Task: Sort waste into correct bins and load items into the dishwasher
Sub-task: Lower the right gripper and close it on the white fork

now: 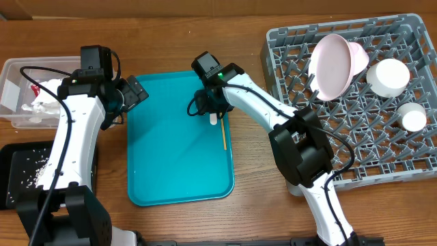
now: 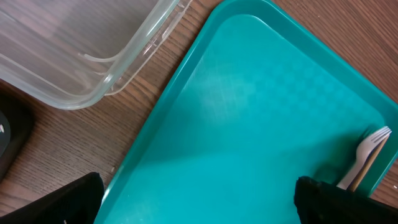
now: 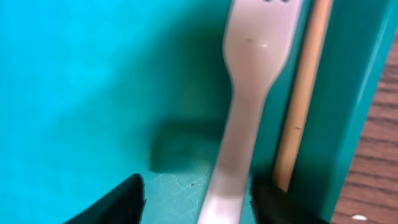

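Observation:
A white plastic fork (image 1: 214, 118) lies at the teal tray's right rim beside a thin orange stick (image 1: 223, 135). My right gripper (image 1: 213, 113) is down over the fork's handle. In the right wrist view the handle (image 3: 239, 149) runs between the two fingers, closer to the right one and with a gap to the left one; the jaws stand open around it (image 3: 199, 202). The stick (image 3: 305, 93) lies just outside the right finger. My left gripper (image 1: 130, 96) hovers wide open and empty over the tray's left edge (image 2: 199, 205).
The clear tub (image 1: 20, 75) at far left holds white napkins (image 1: 44, 96) and a red wrapper (image 1: 34, 89). The black tray (image 1: 20, 171) holds crumbs. The grey rack (image 1: 355, 137) holds a pink plate (image 1: 331, 65), a bowl (image 1: 388, 76) and a cup (image 1: 413, 117).

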